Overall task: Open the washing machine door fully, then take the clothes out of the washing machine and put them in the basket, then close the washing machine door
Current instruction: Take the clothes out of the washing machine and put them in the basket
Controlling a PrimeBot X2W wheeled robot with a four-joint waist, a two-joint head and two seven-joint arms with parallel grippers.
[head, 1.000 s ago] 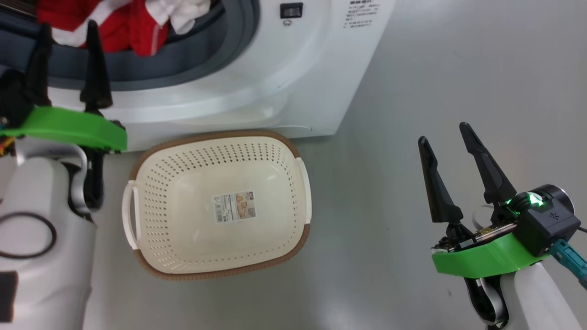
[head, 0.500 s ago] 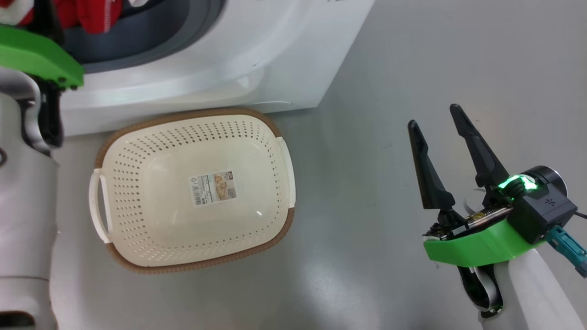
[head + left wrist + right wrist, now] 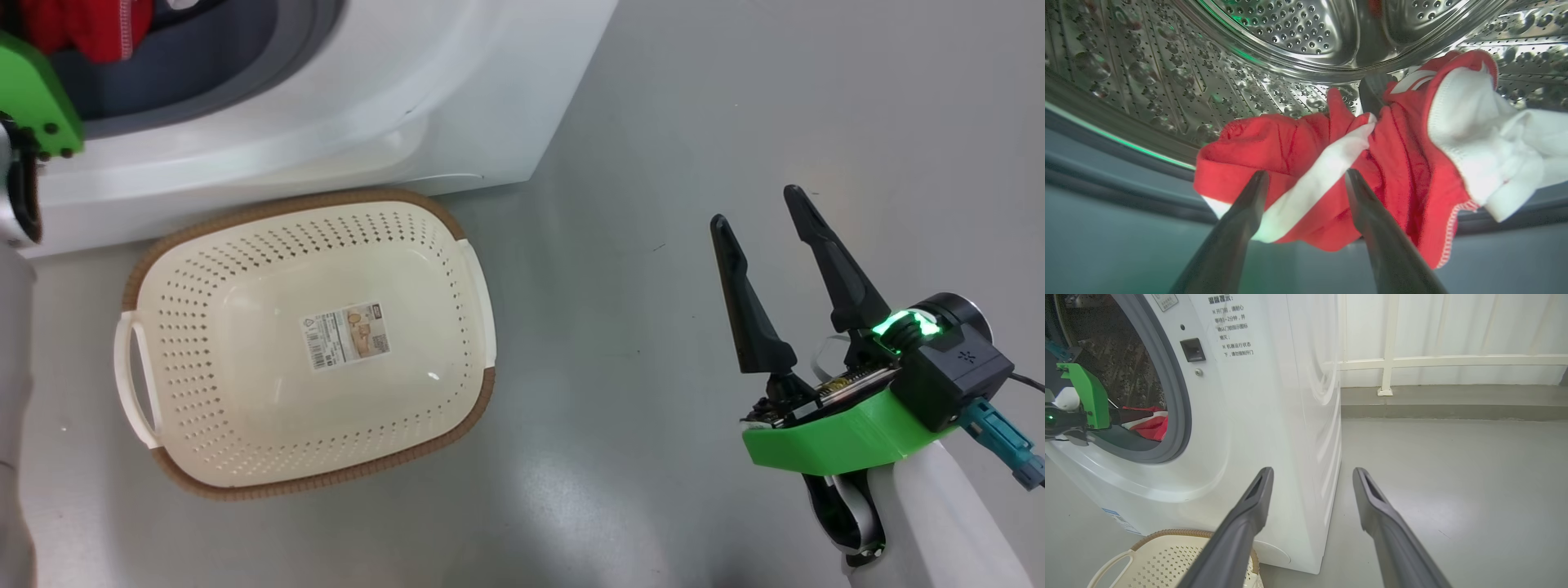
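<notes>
1. The big white boxy front-loading washing machine [image 3: 457, 106] has its round mouth uncovered, and its grey rubber gasket [image 3: 1182, 416] is bare. I judge the opening step done, though I cannot tell how far the washing machine door has swung.
2. The bright red soft clothes with white trim [image 3: 1298, 143] lie inside the machine. They are heaped at the front of its perforated steel drum [image 3: 1290, 28] and droop over the gasket's lower lip.
3. The left end effector [image 3: 1306, 173] reaches into the machine's mouth. Its two dark fingers are spread wide, one on each side of a white-striped fold, released with nothing clamped. I cannot tell whether the tips touch the cloth.
4. The right end effector [image 3: 755, 206] hangs over the grey floor [image 3: 653, 122], off the machine's right side as the robot faces it and well apart from it. Its fingers are parted and empty.
5. The small cream-white perforated plastic basket with a brown woven-look rim [image 3: 204, 343] sits on the floor just in front of the machine, below its mouth. It holds no garment.
6. By my reading, the task is at the start of its middle step. Every garment is left to move, and then the door must be closed.
</notes>
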